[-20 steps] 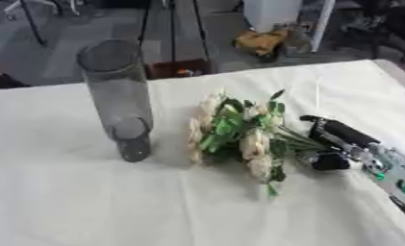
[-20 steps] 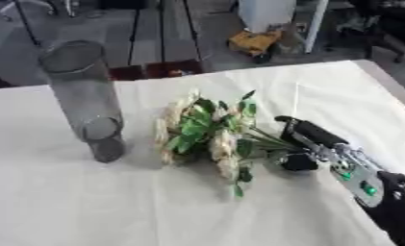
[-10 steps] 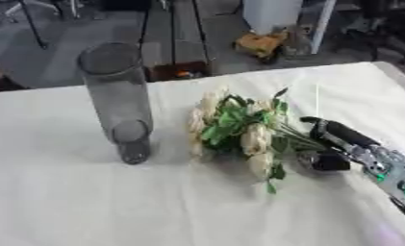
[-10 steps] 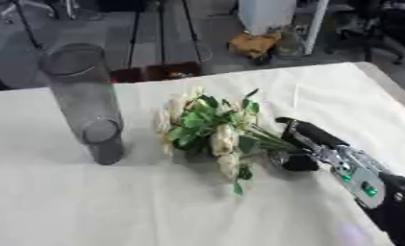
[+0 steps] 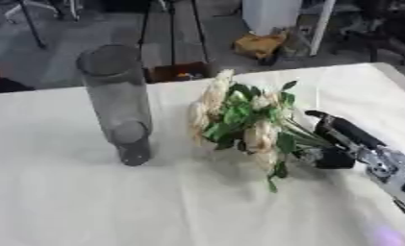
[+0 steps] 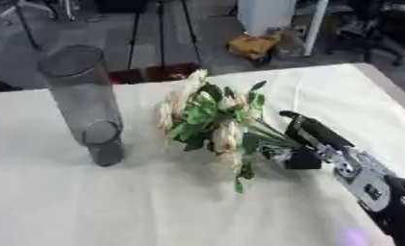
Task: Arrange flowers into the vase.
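In the left eye view, the right hand [image 5: 336, 144] is seen coming in from the lower right, its fingers curled round the stems of a bunch of flowers [image 5: 239, 122]. The bunch is held out to the left of the hand, the cream blooms and green leaves partly raised off the white table [image 5: 87, 206] and tilted up toward the far side. Well to the left of the hand, apart from the flowers, a tall grey vase [image 5: 117, 103] is stood upright on the cloth, its round mouth open at the top.

In the right eye view, the same hand [image 6: 306, 144] is shown with the stems pinched between thumb and fingers, the dark thumb just below the stems. The flowers [image 6: 209, 120] are spread between the hand and the vase [image 6: 83, 103], touching the table but not the vase as far as can be told. The left hand is shown in neither view.
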Action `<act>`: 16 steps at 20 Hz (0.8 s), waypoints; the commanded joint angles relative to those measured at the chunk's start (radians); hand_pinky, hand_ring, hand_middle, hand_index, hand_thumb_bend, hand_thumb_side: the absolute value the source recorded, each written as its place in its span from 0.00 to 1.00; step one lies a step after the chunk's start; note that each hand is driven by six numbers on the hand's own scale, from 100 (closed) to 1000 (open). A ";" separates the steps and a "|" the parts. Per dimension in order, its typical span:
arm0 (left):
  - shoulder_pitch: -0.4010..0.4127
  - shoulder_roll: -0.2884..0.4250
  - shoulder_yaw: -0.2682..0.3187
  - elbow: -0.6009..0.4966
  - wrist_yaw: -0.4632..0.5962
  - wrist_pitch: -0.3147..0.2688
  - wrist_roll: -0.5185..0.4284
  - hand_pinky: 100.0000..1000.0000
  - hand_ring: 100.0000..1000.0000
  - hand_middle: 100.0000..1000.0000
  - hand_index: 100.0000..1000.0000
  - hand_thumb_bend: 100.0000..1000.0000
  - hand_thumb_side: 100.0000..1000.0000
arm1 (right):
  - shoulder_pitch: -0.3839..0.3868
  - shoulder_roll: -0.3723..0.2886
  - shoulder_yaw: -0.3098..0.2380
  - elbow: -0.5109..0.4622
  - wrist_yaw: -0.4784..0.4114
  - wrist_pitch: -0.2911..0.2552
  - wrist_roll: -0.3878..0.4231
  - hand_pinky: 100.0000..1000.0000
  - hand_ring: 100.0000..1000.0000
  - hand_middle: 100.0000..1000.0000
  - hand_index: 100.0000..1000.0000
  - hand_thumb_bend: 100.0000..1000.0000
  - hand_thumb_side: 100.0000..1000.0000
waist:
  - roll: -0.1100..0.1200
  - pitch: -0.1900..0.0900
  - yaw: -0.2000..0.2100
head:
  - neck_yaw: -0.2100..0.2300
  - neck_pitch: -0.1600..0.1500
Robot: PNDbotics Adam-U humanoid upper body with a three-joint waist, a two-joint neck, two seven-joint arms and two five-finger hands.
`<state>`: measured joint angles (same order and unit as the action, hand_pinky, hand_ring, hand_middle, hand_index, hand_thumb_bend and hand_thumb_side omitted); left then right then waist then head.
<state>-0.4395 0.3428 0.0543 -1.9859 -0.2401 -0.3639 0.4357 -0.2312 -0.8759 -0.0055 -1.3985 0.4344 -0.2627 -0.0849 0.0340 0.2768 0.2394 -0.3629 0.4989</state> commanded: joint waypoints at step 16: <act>-0.004 0.039 0.011 -0.014 -0.013 -0.002 0.007 0.60 0.90 0.93 0.96 0.00 1.00 | -0.001 -0.077 -0.061 -0.384 -0.235 0.259 -0.137 0.02 1.00 0.00 0.00 0.05 0.30 | -0.013 -0.034 -0.009 | 0.001 -0.023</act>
<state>-0.4343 0.3524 0.0545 -1.9859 -0.2478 -0.3635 0.4391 -0.2193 -0.9074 -0.0451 -1.7441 0.2255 -0.0198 -0.2187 0.0226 0.2636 0.2313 -0.3616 0.4895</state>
